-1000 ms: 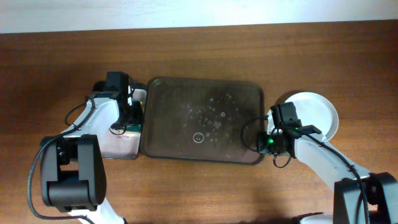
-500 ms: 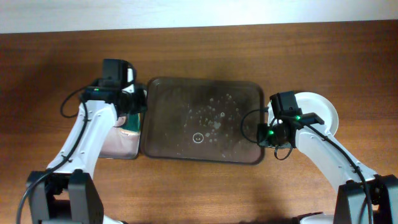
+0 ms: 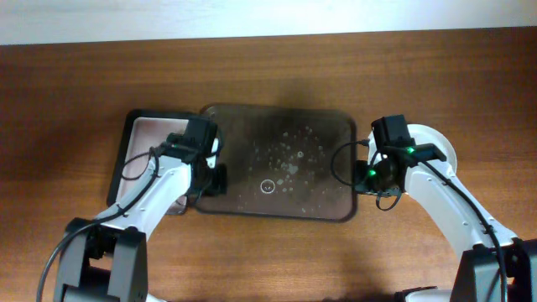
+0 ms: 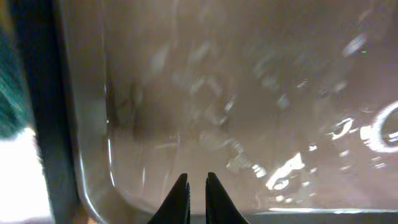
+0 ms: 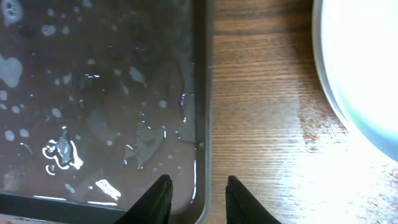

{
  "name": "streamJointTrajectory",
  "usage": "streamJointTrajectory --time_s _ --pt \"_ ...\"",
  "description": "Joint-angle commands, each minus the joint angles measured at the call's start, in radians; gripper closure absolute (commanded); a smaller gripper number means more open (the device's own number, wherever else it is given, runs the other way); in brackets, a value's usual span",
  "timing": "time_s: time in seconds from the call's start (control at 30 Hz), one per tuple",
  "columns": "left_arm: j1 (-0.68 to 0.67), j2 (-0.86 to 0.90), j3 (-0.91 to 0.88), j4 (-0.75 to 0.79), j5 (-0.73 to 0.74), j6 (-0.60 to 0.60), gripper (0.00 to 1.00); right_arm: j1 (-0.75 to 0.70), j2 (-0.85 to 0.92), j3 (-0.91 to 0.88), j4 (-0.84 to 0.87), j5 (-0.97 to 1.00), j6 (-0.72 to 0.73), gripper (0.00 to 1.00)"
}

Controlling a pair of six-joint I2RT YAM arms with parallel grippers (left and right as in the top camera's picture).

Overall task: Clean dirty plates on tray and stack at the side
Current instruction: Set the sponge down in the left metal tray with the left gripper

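Large dark brown rectangular tray [image 3: 252,126] mid-frame, wet, round white plate [image 3: 438,141] at right of frame just beside it, left gripper [image 4: 198,180] over tray's left end, fingers clenched empty, right gripper [image 5: 198,183] straddling tray's right rim, fingers parted.

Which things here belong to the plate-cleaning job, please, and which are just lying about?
Job: brown tray, wet, no plates on it; white plate on the table to its right.
Lying about: small black tray, pale inside, at its left.

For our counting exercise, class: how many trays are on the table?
2: the large brown tray at the centre, and a smaller black tray beside its left edge.
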Motion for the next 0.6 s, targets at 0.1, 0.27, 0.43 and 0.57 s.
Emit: streamJointTrajectory --time_s 0.1,0.27,0.43,0.57 --pt "0.0 0.002 -0.127 0.024 0.007 -0.019 0.96 -0.005 -0.008 0.017 -0.017 0.011 0.004 0.7" --pt "0.001 0.002 -0.138 -0.037 0.007 -0.048 1.0 -0.005 -0.008 0.017 -0.025 0.011 0.004 0.7" --pt "0.001 0.002 -0.138 -0.056 0.007 -0.075 1.0 -0.005 -0.008 0.017 -0.032 0.012 0.004 0.7" --pt "0.001 0.002 -0.138 -0.068 0.007 -0.098 1.0 -0.005 -0.008 0.017 -0.036 0.012 0.004 0.69"
